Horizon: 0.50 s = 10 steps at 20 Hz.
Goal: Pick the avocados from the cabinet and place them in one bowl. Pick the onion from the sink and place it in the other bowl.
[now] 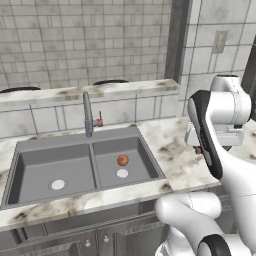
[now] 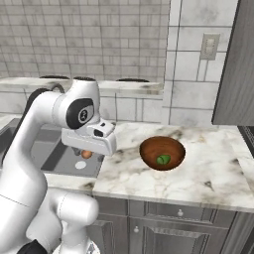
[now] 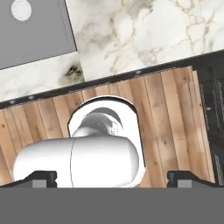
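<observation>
Sitting in the sink (image 1: 30, 170), onion (image 1: 122, 160); right view adds bowl (image 2: 149, 158); tool (image 3: 112, 177) spread apart.

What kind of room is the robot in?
It looks like a kitchen. There is a grey double sink with a faucet, set in a marble counter against a tiled wall. A reddish-brown bowl sits on the counter, and an onion lies in the sink.

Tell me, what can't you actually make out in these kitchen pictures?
- Second avocado: the right base view shows one green avocado in the brown bowl; a darker one there can't be told.
- Onion: in the right base view, the arm's white hand partly covers it.
- End effector: hand view shows the fingertips, which stand apart.
</observation>
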{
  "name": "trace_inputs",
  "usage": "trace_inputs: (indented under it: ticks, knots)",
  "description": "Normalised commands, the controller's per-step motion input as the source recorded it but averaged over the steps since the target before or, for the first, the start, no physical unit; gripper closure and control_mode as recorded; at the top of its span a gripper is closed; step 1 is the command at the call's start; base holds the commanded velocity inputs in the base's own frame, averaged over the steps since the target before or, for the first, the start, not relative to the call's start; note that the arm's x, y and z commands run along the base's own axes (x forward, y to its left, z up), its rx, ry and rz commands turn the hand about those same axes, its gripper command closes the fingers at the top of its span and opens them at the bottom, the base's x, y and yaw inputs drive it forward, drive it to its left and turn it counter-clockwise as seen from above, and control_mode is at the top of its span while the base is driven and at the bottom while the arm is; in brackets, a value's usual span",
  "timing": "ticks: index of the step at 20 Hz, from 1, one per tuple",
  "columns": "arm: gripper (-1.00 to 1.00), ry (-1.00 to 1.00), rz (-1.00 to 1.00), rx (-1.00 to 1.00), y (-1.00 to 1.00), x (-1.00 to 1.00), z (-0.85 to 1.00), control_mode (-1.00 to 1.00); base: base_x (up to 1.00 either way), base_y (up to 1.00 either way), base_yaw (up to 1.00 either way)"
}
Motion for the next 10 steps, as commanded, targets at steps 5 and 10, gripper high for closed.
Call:
trace_inputs:
  ticks: [5, 10]
  knots:
    - [-1.0, 0.0, 0.0, 0.0, 0.0, 0.0, 0.0, -1.0, 0.0, 0.0, 0.0]
    - [-1.0, 0.01, 0.0, 0.0, 0.0, -0.01, 0.0, 1.0, -0.28, 0.0, 0.0]
